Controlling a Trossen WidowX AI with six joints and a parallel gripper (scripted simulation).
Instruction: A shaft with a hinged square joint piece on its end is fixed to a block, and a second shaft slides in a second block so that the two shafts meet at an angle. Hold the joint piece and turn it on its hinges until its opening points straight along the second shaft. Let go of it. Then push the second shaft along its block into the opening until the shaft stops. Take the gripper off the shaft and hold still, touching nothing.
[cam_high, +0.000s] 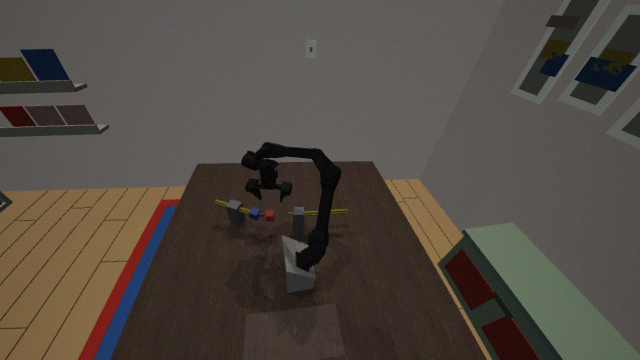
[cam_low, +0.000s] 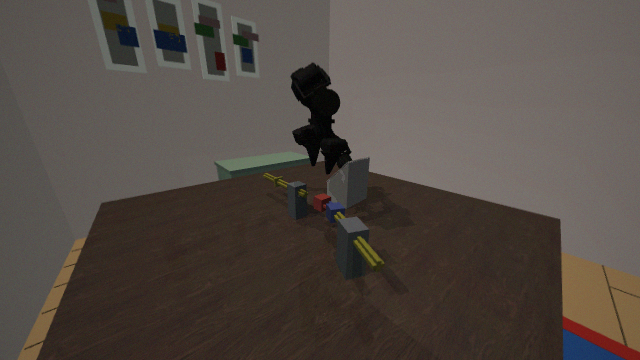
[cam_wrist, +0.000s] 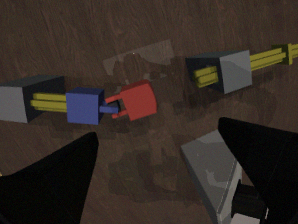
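The red joint piece (cam_high: 270, 215) (cam_low: 322, 202) (cam_wrist: 140, 101) is hinged to a blue piece (cam_high: 255, 214) (cam_low: 335, 212) (cam_wrist: 85, 106) on the first yellow shaft (cam_high: 220, 202) (cam_low: 369, 254) (cam_wrist: 50, 102), held in a grey block (cam_high: 235, 215) (cam_low: 352, 250) (cam_wrist: 12, 102). Its far face turns toward the second shaft; the opening itself is hidden. The second yellow shaft (cam_high: 332, 212) (cam_low: 278, 181) (cam_wrist: 267, 59) passes through its block (cam_high: 298, 220) (cam_low: 297, 201) (cam_wrist: 236, 71). A gap separates its near end from the red piece. My gripper (cam_high: 270, 199) (cam_low: 321, 169) (cam_wrist: 160, 131) is open and empty above the pieces, touching nothing.
The pale wedge-shaped arm base (cam_high: 300, 280) (cam_low: 357, 182) (cam_wrist: 207, 165) stands near the joint. A small collar (cam_wrist: 287, 54) sits on the second shaft beyond its block. A green cabinet (cam_high: 530, 285) stands beside the table.
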